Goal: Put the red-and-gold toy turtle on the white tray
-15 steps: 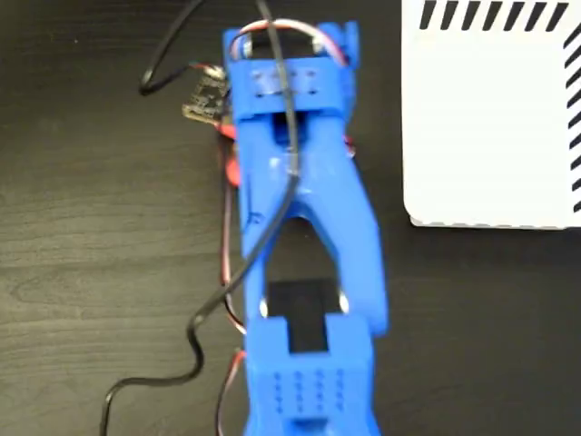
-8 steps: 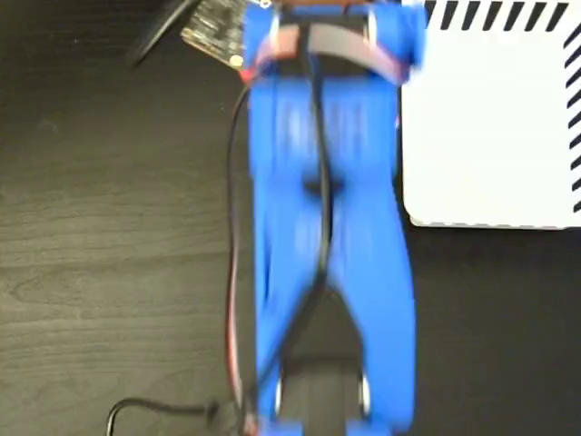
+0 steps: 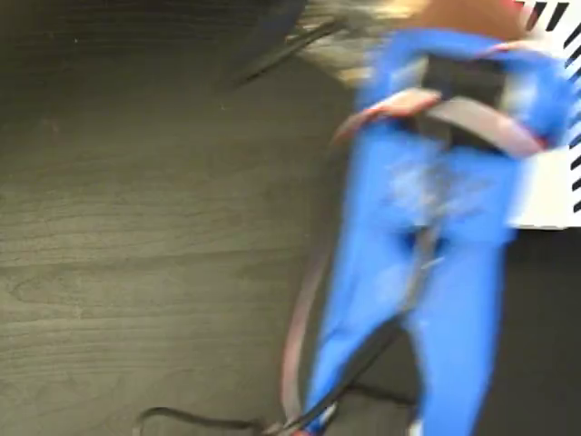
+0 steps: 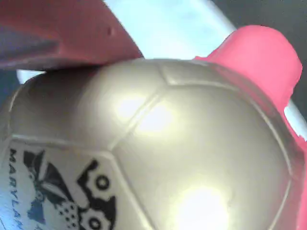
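Note:
The wrist view is almost filled by the red-and-gold toy turtle (image 4: 182, 158): a shiny gold domed shell with a black printed logo at lower left and a red limb at upper right. A red finger (image 4: 62, 33) of my gripper presses on the shell's top left, so the turtle is held. Behind it shows the white tray (image 4: 168, 28). In the fixed view my blue arm (image 3: 436, 227) is motion-blurred and covers the left part of the white tray (image 3: 549, 195). The gripper end and the turtle are hidden under the arm near the top edge there.
The dark wood table (image 3: 136, 227) lies open to the left of the arm. A black cable (image 3: 209, 420) trails along the bottom edge, and a blurred cable and small board (image 3: 336, 45) sit near the top.
The arm has swung right and toward the top of the fixed view, from beside the tray to over its left part. It is now strongly blurred by motion.

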Controlling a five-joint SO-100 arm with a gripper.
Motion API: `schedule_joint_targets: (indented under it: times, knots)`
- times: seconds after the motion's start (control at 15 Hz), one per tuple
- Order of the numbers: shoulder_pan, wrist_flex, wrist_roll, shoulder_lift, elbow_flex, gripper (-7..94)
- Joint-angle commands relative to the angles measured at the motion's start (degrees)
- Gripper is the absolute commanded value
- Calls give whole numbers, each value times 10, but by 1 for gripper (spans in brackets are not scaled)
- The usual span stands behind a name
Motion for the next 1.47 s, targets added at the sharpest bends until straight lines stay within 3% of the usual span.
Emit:
schedule_joint_targets:
  times: [0.0, 0.13, 0.27, 0.4, 1.4]
  knots:
    - [34, -4, -18, -9, -44, 0]
    - [35, -19, -22, -51, -20, 0]
    - [38, -97, -12, -65, 56, 0]
    - [39, -128, -8, -83, 79, 0]
    - [87, -140, -46, -172, 62, 0]
